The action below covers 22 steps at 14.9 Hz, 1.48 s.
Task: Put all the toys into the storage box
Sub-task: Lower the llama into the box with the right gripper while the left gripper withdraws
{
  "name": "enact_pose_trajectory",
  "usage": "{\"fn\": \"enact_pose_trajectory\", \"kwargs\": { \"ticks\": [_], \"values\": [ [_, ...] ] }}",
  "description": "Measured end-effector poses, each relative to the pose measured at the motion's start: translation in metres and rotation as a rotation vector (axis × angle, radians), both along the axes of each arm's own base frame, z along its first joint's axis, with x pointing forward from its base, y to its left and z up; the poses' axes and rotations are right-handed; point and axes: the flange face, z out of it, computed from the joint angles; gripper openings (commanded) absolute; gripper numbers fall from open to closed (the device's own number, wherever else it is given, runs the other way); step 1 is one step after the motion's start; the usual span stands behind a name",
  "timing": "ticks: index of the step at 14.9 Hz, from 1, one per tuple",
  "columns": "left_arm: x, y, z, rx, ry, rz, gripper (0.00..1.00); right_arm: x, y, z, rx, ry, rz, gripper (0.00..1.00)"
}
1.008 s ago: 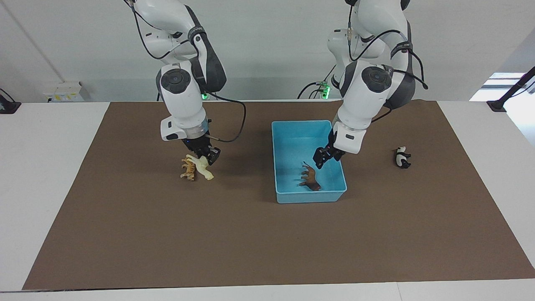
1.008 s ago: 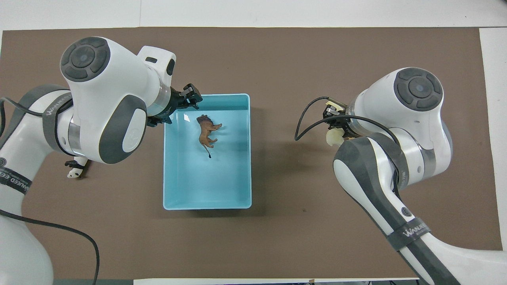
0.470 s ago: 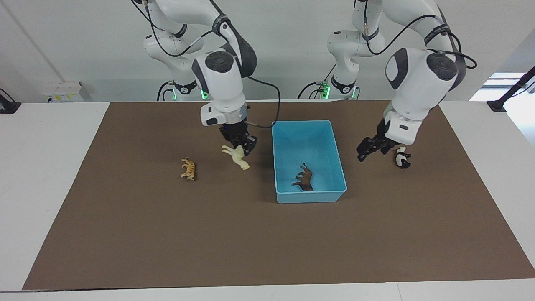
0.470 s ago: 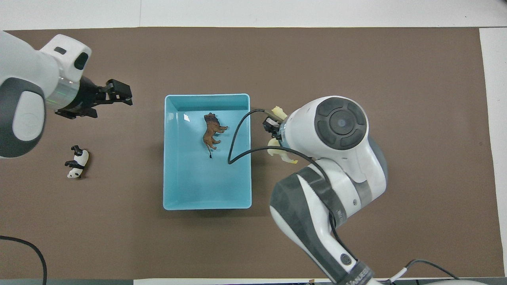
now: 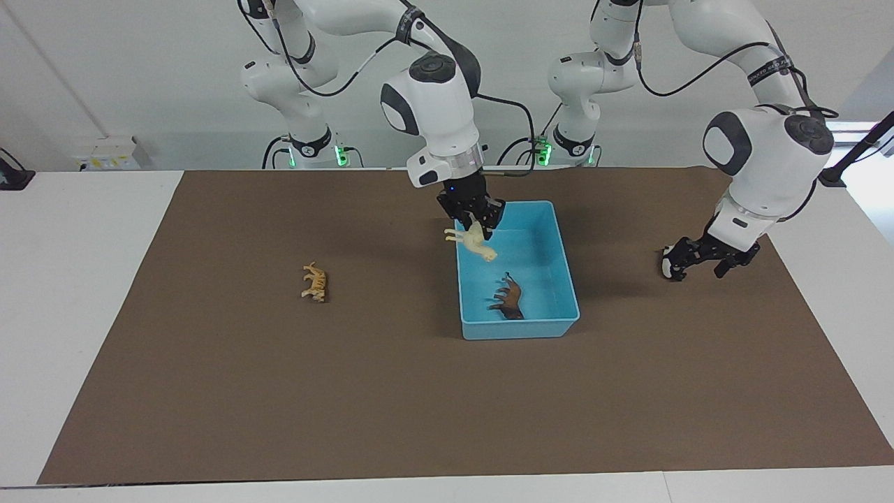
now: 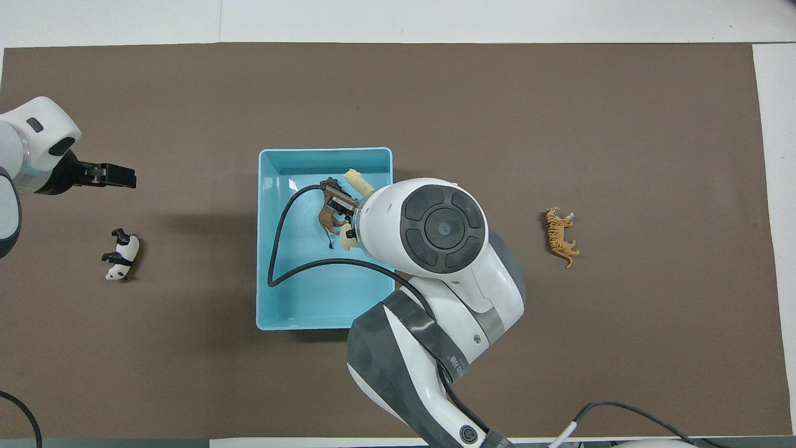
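The right gripper (image 5: pixel 473 218) hung over the storage box (image 5: pixel 518 328), clamped on the horse (image 5: pixel 472 242); better to clear the rim and release low, away from the lion (image 5: pixel 508 298); the left gripper (image 5: pixel 705 257), fingers spread and empty, hovered over the panda (image 6: pixel 121 254), well apart from the box.

Bright, even, diffuse room light from above leaves only soft shadows on the brown mat (image 5: pixel 447 391), beside the storage box (image 5: pixel 520 328) and under the arms, with daylight glare at three o'clock of the facing view, and both views sharp throughout.
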Motion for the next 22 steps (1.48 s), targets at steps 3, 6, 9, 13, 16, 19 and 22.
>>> {"fn": "enact_pose_trajectory", "kwargs": {
  "ticks": [3,6,9,13,16,19,22],
  "values": [
    [-0.007,0.028,-0.02,0.025,-0.026,-0.086,1.0,-0.004,0.011,-0.005,0.0,0.005,0.016,0.81],
    [-0.025,0.045,-0.063,0.033,-0.052,-0.1,1.0,-0.005,0.01,-0.005,-0.012,0.011,0.022,0.99],
    [-0.04,0.049,-0.088,0.03,-0.026,-0.108,1.0,0.003,-0.018,-0.016,-0.198,0.027,0.137,1.0],
    [-0.053,0.046,-0.104,0.025,-0.008,-0.114,1.0,0.066,-0.131,-0.023,-0.287,0.028,0.306,1.0],
    [-0.062,0.044,-0.114,0.024,0.0,-0.114,1.0,0.084,-0.195,-0.042,-0.308,0.071,0.342,1.0],
    [-0.067,0.047,-0.117,0.022,0.007,-0.109,0.75,0.066,-0.218,-0.084,-0.318,0.099,0.364,1.0],
    [-0.07,0.049,-0.118,0.022,0.009,-0.103,0.42,0.044,-0.263,-0.123,-0.323,0.119,0.374,1.0]
  ]
}}
